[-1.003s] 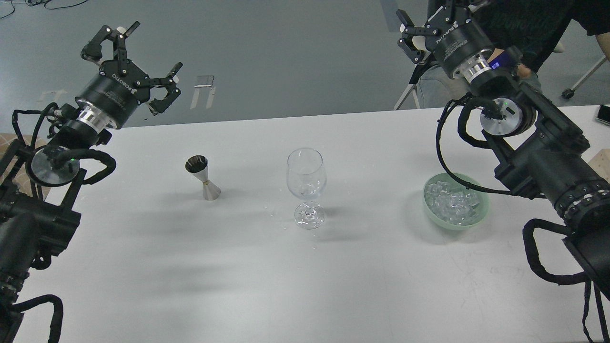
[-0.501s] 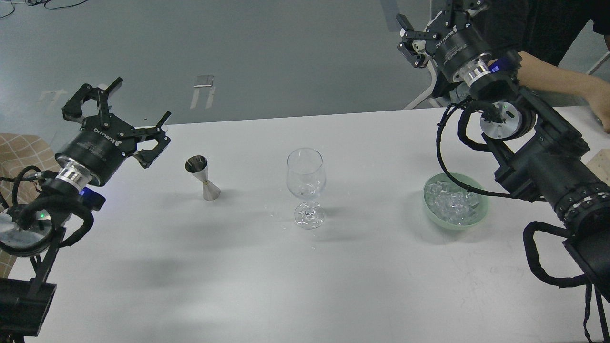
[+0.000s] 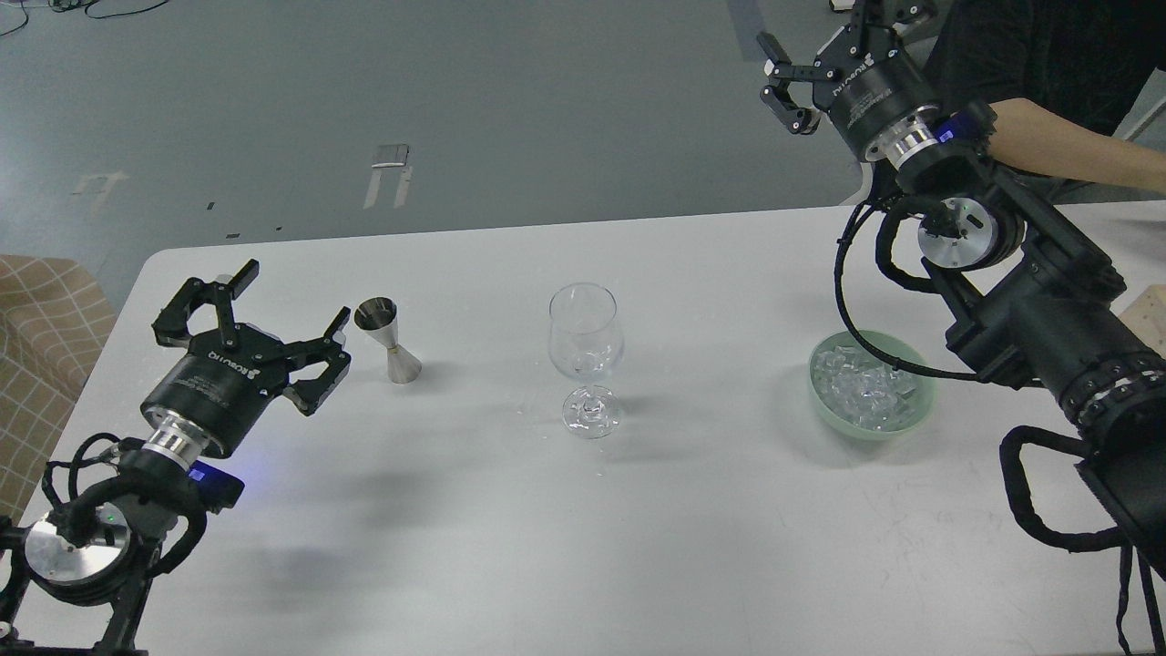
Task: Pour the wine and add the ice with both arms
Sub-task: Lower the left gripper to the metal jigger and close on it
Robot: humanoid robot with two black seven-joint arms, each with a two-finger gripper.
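A steel hourglass-shaped jigger (image 3: pixel 387 339) stands on the white table (image 3: pixel 510 528), left of centre. A clear stemmed wine glass (image 3: pixel 586 355) stands upright at the centre. I cannot make out any wine in the jigger or the glass. A pale green bowl (image 3: pixel 918 415) at the right holds several ice cubes (image 3: pixel 865 387). My left gripper (image 3: pixel 296 293) is open and empty, well above the table just left of the jigger. My right gripper (image 3: pixel 813 32) is open and empty, held high beyond the table's far edge, well above and behind the bowl.
A person's bare arm (image 3: pixel 1066 150) reaches in at the upper right, behind my right arm. A checked tan seat (image 3: pixel 36 337) stands off the table's left edge. A wooden piece (image 3: pixel 1150 310) shows at the right edge.
My left arm has swung down and toward me, bringing its open gripper from high above the far edge to just left of the jigger. The right gripper has barely moved. The person's arm has shifted.
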